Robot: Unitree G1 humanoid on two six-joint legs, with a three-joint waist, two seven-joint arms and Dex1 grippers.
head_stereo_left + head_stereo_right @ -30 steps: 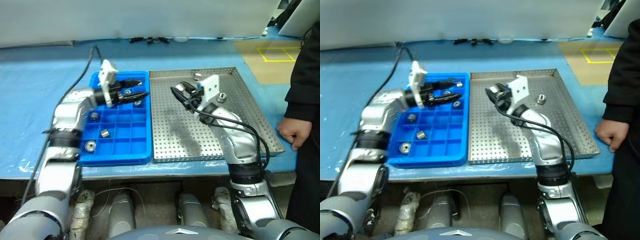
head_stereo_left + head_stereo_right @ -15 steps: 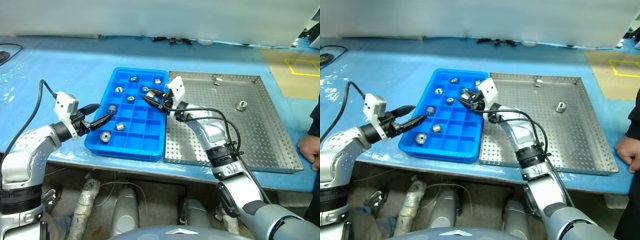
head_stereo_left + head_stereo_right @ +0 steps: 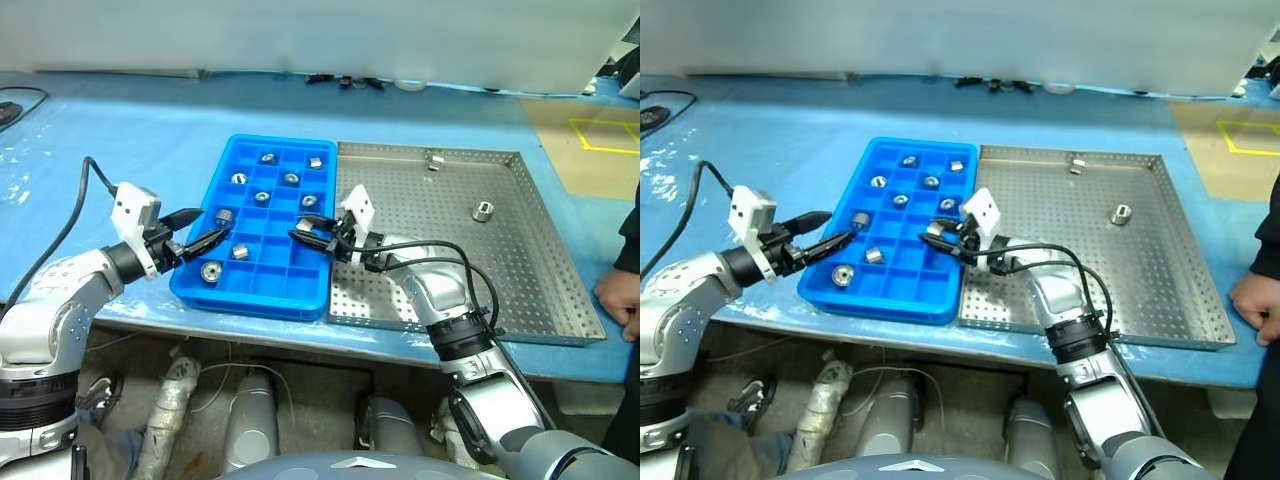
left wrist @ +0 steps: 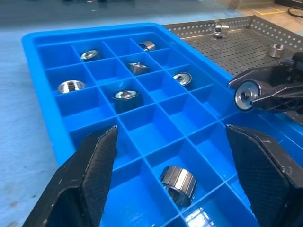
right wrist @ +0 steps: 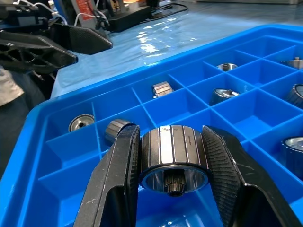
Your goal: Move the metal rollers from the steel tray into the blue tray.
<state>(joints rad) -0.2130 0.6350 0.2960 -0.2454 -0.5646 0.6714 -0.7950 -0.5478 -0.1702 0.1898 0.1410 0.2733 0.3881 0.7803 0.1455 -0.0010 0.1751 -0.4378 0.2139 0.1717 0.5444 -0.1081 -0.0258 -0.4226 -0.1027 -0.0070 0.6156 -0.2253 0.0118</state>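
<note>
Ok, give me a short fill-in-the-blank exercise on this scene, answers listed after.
1. The right pincer is shut on a metal ____.
2. The left pincer is ____, holding nothing, at the blue tray's left edge.
3. The number of rollers lying in the steel tray is ____.
4. The held roller hangs over the ____ tray.

Missing words: roller; open; two; blue

Shiny ribbed metal rollers (image 5: 174,156), glossy blue tray (image 3: 290,280), perforated steel tray (image 3: 520,270)
</note>
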